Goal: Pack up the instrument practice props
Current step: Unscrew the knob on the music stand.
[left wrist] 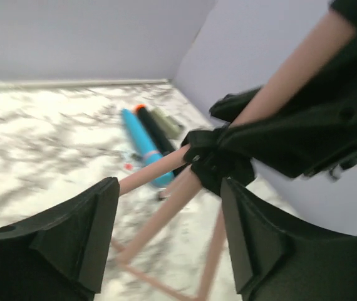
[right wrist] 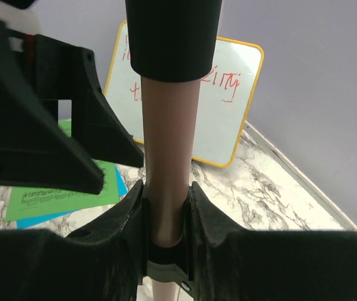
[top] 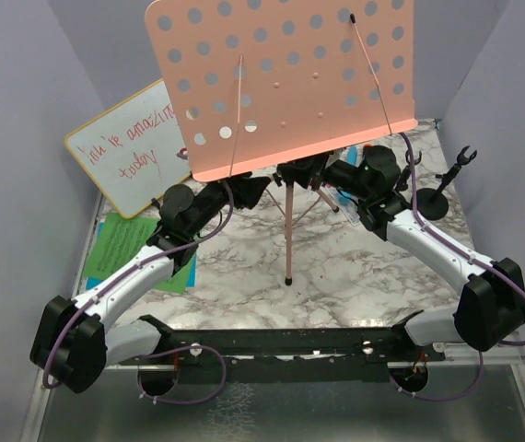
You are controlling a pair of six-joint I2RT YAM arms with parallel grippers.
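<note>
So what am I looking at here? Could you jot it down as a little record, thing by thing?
Stand: pink music stand upright on the marble table
Right arm: right gripper shut on the stand's pole
Left arm: left gripper open, by the stand's legs
Microphones: blue microphone and black microphone lying side by side
Paper: green sheet flat under the left arm
Holder: black mic holder upright, far right
Board: whiteboard leaning at back left
</note>
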